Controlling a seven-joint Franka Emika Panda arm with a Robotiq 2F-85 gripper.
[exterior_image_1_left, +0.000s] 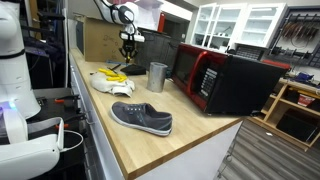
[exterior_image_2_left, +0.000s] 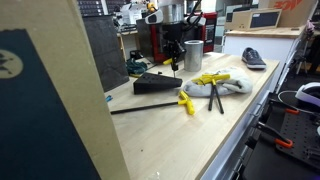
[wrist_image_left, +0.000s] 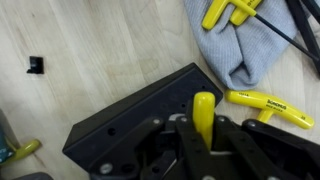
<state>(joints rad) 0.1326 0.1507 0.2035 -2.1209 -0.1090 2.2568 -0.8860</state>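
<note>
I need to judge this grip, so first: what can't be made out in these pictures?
Yellow tool: wrist view shows only its handle; the gripper hides the shaft.
Block: near edge behind the gripper, wrist view.
Cloth: cut by the wrist view's top edge.
Black speck, wrist view: too small to name.
Jaws: too small in both exterior views.

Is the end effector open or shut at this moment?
Shut. In the wrist view, the end effector has its fingers closed on a yellow tool handle, over the black block.
</note>
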